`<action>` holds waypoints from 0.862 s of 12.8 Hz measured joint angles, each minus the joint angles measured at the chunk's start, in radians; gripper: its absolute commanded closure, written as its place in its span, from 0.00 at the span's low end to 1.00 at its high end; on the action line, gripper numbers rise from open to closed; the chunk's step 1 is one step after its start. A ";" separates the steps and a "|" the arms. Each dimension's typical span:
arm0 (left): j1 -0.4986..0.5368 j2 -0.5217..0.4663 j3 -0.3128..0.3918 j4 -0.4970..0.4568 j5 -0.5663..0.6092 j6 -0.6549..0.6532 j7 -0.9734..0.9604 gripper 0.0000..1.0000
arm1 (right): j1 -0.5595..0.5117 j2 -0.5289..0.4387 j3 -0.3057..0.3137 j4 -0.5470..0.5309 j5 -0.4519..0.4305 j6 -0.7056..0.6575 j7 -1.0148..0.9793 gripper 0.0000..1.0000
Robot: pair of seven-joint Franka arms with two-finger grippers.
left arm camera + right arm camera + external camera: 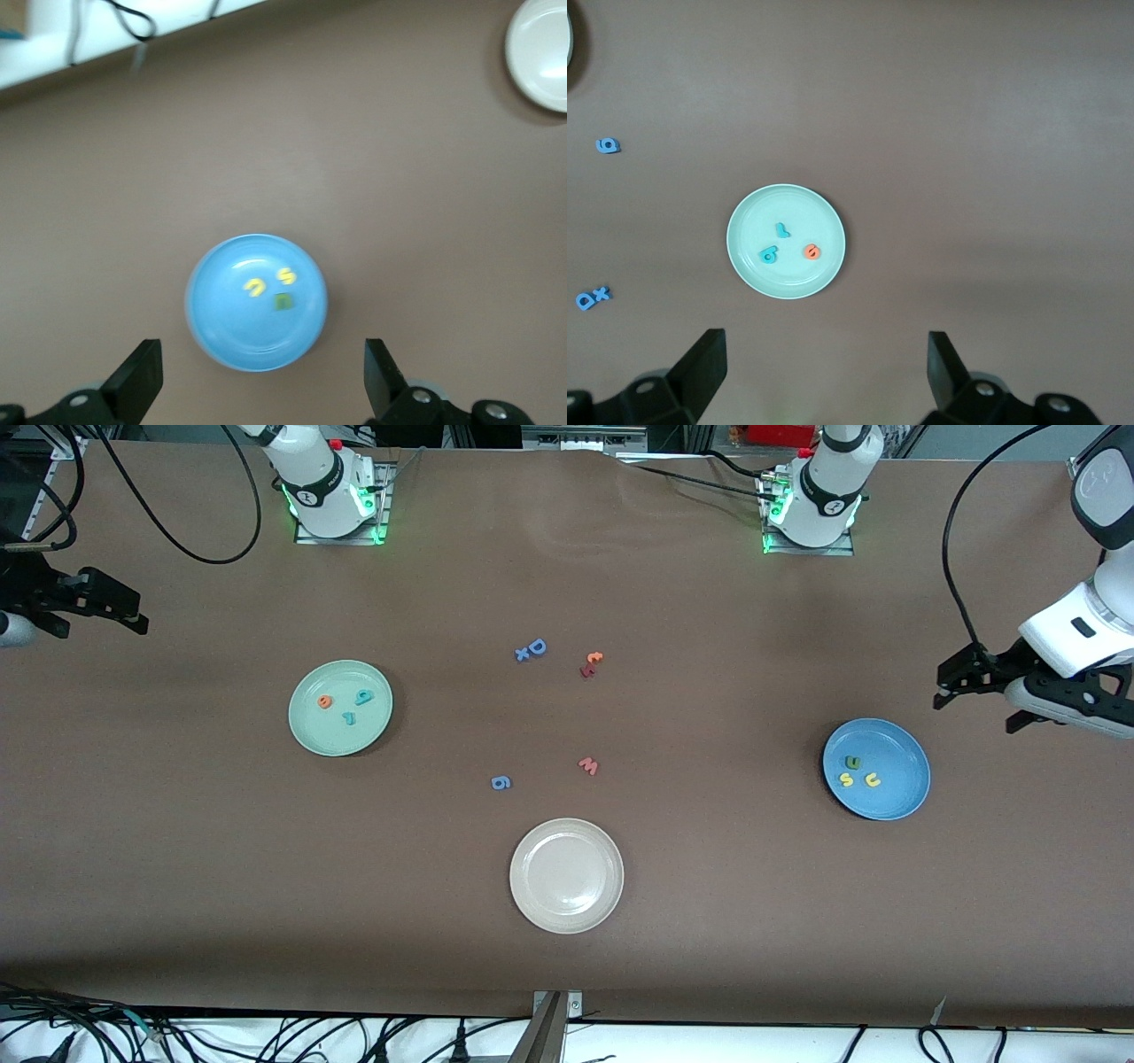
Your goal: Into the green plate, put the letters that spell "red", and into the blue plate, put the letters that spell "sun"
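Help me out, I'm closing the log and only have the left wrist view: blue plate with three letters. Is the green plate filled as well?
Observer: Yes. The green plate holds the orange e, teal r and teal d.
Operator: Any letters left on the table?
Observer: Several: a blue g, a pinkish w, and a blue D farther from the front camera.
Operator: Where is the right pincer?
Observer: The right pincer is open, up at the right arm's end of the table, clear of the green plate.
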 measured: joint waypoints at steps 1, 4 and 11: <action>0.003 0.000 -0.025 0.015 0.048 -0.001 -0.031 0.00 | 0.012 0.000 -0.015 0.000 0.000 0.000 0.000 0.00; 0.009 0.000 -0.068 0.032 0.048 -0.038 -0.158 0.00 | 0.046 0.003 -0.060 0.000 0.000 0.000 -0.001 0.00; 0.059 0.004 -0.068 0.032 -0.043 -0.105 -0.169 0.00 | 0.044 0.013 -0.062 0.000 0.004 0.001 -0.001 0.00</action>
